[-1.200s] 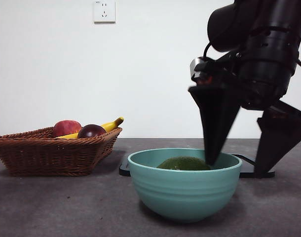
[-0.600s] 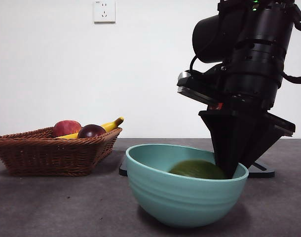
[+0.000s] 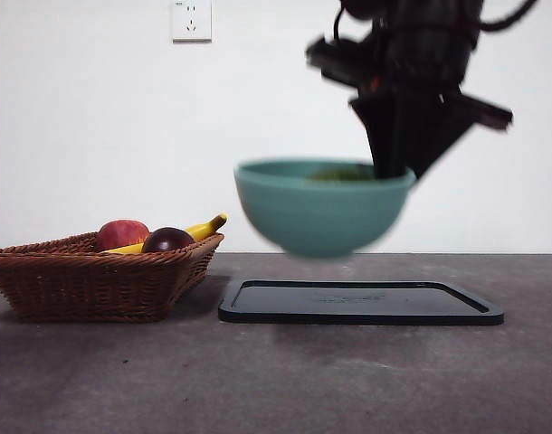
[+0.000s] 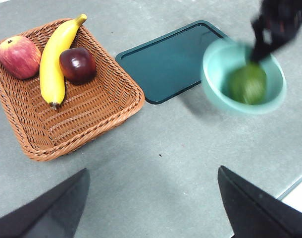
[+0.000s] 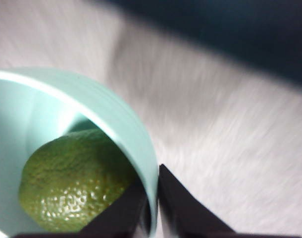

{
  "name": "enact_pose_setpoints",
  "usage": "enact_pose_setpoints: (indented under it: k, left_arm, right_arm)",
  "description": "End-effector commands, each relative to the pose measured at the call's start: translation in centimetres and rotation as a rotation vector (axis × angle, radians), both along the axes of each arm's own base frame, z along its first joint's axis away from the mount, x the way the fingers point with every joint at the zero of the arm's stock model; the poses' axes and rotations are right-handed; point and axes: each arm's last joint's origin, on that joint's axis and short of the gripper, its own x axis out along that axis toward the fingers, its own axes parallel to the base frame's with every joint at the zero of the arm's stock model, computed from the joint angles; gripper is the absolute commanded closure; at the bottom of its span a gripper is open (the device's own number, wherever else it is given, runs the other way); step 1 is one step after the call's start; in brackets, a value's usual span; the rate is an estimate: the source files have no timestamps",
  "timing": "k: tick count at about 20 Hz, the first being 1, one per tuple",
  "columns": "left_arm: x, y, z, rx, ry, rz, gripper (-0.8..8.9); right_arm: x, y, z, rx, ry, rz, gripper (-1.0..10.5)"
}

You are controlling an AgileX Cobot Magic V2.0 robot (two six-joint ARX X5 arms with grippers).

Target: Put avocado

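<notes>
The avocado (image 5: pixel 72 188), dull green and bumpy, lies inside a teal bowl (image 3: pixel 317 212). My right gripper (image 5: pixel 152 198) is shut on the bowl's rim (image 5: pixel 128 131), one jaw inside and one outside. In the front view the bowl hangs in the air, blurred, in front of the black tray (image 3: pixel 362 304), with the right gripper (image 3: pixel 395 167) coming down from above onto its right rim. Only the avocado's top (image 3: pixel 341 174) peeks over the rim there. The left wrist view looks down on the avocado (image 4: pixel 247 83) in the bowl (image 4: pixel 210 82). My left gripper (image 4: pixel 152 171) hangs open, high over the table.
A wicker basket (image 3: pixel 95 280) at the left holds a red apple (image 4: pixel 18 56), a banana (image 4: pixel 54 59) and a dark maroon fruit (image 4: pixel 77 64). The flat black tray (image 4: pixel 176 59) lies between the basket and the bowl. A wall socket (image 3: pixel 191 20) sits behind.
The right gripper closed on the bowl's right rim, tilted it, then lifted it off the table with the avocado inside. It now hangs in front of the tray.
</notes>
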Motion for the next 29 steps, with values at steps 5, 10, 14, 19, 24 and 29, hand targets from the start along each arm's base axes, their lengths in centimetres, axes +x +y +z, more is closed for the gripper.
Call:
enact_pose_setpoints:
  k: [5,10,14,19,24,29]
  left_arm:
    - [-0.1,0.0,0.5,-0.026,-0.008,-0.006,4.07]
    - [-0.1,0.0,0.5,-0.027,-0.008,-0.006,4.07]
    - [-0.1,0.0,0.5,-0.027,-0.008,-0.006,4.07]
    - [-0.1,0.0,0.5,-0.027,-0.008,-0.006,4.07]
    - [-0.1,0.0,0.5,-0.027,-0.008,-0.006,4.07]
    - [-0.1,0.0,0.5,-0.027,-0.008,-0.006,4.07]
  right_arm:
    - [5.4,-1.7,3.0,0.029,-0.054,-0.106,9.4]
    - [11.4,-2.5,1.0,-0.008,0.006,-0.155,9.4]
    - [14.9,-2.7,-3.9,-0.015,0.128,-0.172,9.4]
    - [16.1,-2.8,-7.1,-0.039,0.175,-0.173,9.4]
    - [16.2,-2.8,-7.1,-0.034,0.167,-0.174,9.2]
    - [16.3,-3.7,-5.1,-0.148,0.104,-0.217,4.6]
